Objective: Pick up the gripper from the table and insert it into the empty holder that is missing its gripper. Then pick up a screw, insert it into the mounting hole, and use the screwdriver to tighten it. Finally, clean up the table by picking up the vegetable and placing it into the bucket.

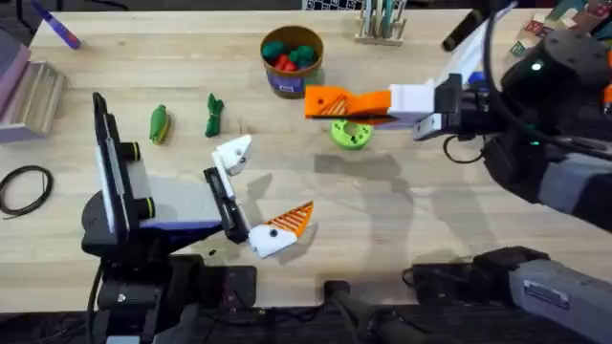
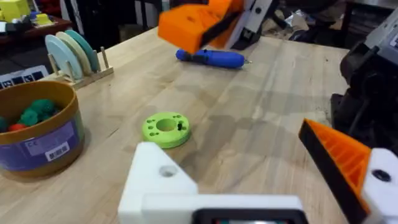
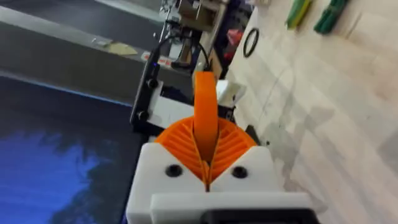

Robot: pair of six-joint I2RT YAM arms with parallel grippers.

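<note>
Holding the gripper (image 1: 328, 101) clamped between our right fingers (image 3: 233, 146), we hover beside the bucket (image 1: 292, 59) and above the green disc (image 1: 350, 133). Our left hand (image 1: 258, 196) gapes wide, its holder (image 1: 232, 154) empty, two vegetables (image 1: 159, 124) far-left.

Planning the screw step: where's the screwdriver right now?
In the left wrist view, the screwdriver lies flat on the table, beyond the green disc, under the right gripper.
</note>
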